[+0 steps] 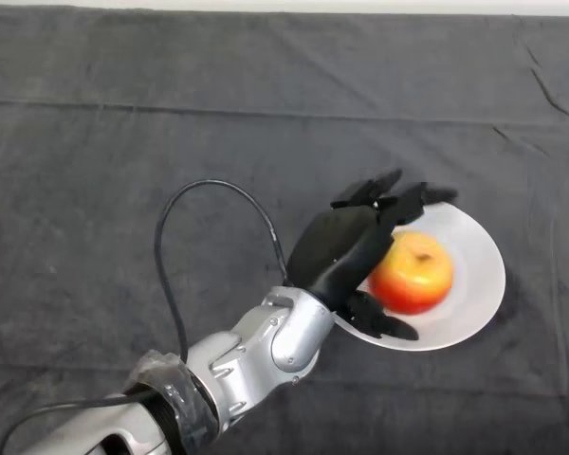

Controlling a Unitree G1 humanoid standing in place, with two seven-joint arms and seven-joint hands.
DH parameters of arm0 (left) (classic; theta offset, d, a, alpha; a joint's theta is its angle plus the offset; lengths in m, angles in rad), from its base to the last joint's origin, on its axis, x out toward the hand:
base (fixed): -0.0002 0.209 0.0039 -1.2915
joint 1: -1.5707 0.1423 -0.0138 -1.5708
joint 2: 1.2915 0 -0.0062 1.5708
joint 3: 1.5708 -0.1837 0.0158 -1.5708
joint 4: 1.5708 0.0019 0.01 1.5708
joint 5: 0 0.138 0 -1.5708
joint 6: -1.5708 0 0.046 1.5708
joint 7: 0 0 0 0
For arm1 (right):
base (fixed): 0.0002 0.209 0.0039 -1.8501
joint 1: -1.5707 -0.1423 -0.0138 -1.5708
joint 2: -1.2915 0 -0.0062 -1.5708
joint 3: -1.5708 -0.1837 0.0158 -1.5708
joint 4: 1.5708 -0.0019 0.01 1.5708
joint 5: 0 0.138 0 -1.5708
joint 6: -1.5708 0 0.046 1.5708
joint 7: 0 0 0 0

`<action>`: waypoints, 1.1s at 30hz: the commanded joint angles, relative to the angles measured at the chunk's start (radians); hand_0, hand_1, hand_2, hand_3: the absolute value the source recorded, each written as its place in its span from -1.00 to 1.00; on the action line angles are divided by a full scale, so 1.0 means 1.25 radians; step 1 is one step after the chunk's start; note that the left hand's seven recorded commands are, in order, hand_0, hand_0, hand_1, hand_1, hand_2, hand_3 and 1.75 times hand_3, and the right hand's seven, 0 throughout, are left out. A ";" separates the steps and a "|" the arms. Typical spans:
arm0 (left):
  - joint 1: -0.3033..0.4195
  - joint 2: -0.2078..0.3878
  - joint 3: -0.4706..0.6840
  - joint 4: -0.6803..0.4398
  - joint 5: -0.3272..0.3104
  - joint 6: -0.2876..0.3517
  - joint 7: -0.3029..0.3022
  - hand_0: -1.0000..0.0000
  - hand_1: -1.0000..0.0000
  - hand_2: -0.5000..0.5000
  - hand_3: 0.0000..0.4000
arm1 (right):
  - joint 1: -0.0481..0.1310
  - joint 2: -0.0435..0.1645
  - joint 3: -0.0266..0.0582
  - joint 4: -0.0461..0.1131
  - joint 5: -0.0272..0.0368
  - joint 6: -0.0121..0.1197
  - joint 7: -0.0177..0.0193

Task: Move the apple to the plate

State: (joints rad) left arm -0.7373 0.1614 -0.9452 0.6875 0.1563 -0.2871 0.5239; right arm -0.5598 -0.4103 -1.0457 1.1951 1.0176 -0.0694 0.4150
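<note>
A dark, creased cloth covers the whole table.

Red-and-yellow apple sits stem-up on the white plate, near the plate's middle

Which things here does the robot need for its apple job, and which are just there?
For the job:
apple, sitting on the plate
white plate
left hand, open, fingers and thumb either side of the apple

Just there:
dark cloth over the table
</note>
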 commanded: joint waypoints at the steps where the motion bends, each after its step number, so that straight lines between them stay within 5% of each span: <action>1: -0.062 0.026 -0.011 0.004 -0.016 -0.018 0.008 1.00 1.00 0.00 -1.00 | 0.005 -0.012 -0.0111 -0.014 0.0110 -0.004 0.0035; 17: 0.004 0.164 0.126 -0.101 -0.024 -0.091 0.001 1.00 1.00 0.00 -1.00 | 0.005 -0.012 -0.0112 -0.013 0.0107 -0.004 0.0044; 33: 0.137 0.324 0.334 -0.234 -0.035 -0.128 0.023 1.00 1.00 0.00 -1.00 | 0.006 -0.011 -0.0106 -0.016 0.0100 -0.004 0.0030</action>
State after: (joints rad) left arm -0.5916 0.5202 -0.5453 0.4247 0.1238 -0.4349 0.5373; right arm -0.5603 -0.4099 -1.0431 1.1951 1.0173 -0.0691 0.4161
